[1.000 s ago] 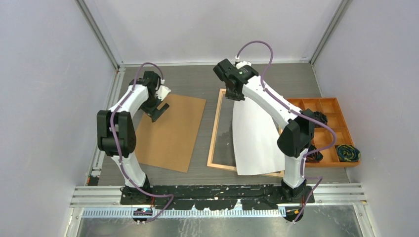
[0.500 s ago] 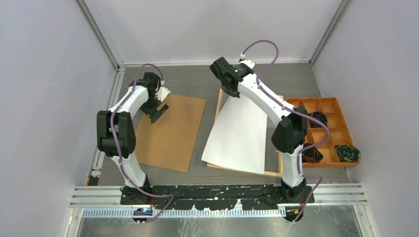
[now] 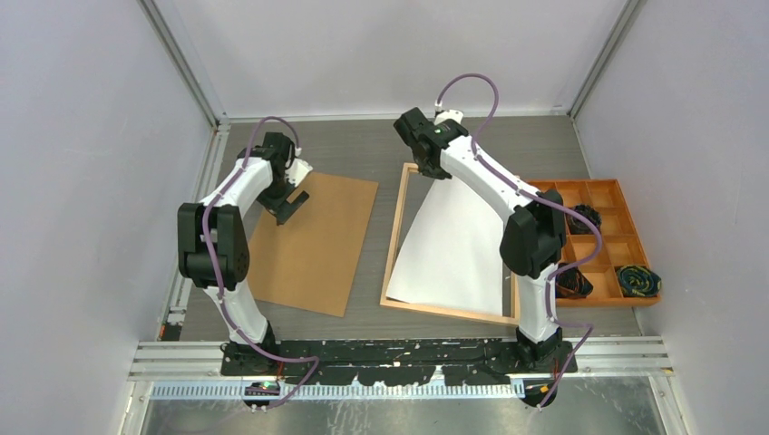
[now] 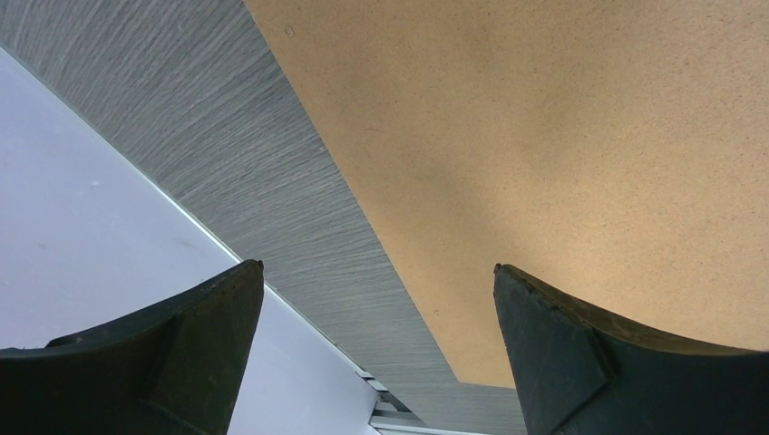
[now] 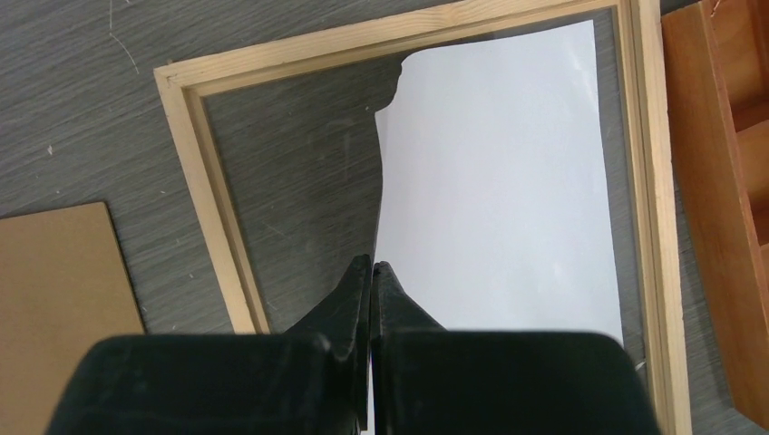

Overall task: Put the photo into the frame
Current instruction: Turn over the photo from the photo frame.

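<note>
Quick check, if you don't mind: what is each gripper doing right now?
Left gripper: open, holding nothing.
Right gripper: closed on the edge of the photo.

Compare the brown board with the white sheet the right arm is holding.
The brown board lies flat on the table, left of the frame; the photo, white side showing, slopes over the frame. The board is free, the open left gripper above its edge; the photo's left edge is pinched by the right gripper. Both are thin rectangular sheets.
</note>
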